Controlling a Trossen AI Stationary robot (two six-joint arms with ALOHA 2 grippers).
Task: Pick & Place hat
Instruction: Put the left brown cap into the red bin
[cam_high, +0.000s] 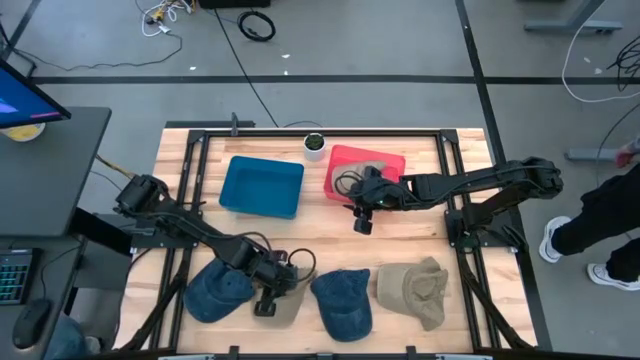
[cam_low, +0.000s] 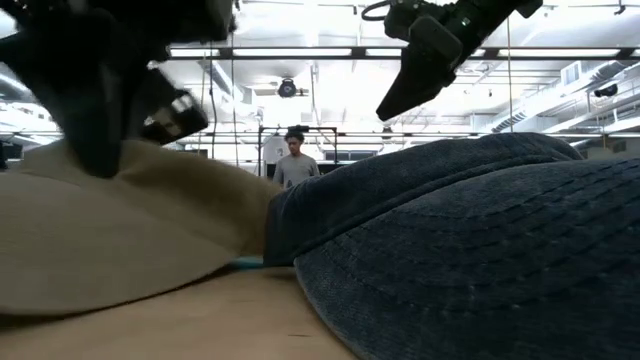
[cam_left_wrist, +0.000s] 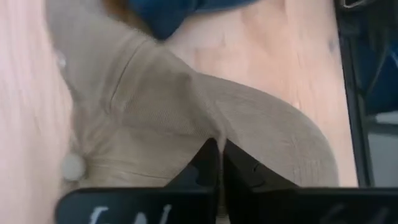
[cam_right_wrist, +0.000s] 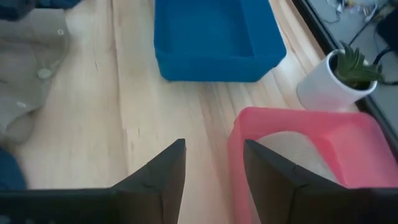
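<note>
Several hats lie along the table's near edge: a denim hat (cam_high: 213, 295), a tan hat (cam_high: 285, 305), a second denim hat (cam_high: 343, 302) and an olive-tan hat (cam_high: 415, 290). My left gripper (cam_high: 265, 308) stands over the tan hat (cam_left_wrist: 155, 106), shut on its cloth. My right gripper (cam_high: 361, 226) hangs open above bare table, beside the near edge of a red bin (cam_high: 365, 170). Another tan hat (cam_right_wrist: 298, 152) lies inside that bin. In the low view the tan hat (cam_low: 110, 240) and a denim hat (cam_low: 480, 250) rest on the table, with my right gripper (cam_low: 400, 100) above them. My left gripper (cam_left_wrist: 219, 149) pinches a raised fold of the tan hat's crown (cam_left_wrist: 214, 134) between its two fingers. It comes from above, pointing down. One layer or several, I cannot tell. The hat's lower edge (cam_low: 120, 300) lies on the table.
A blue bin (cam_high: 262, 187) sits left of the red bin at the table's far side, with a small potted plant (cam_high: 315, 145) behind them. Bare wood (cam_high: 330, 240) lies between the bins and the hats. A person (cam_low: 295, 160) stands far off in the room.
</note>
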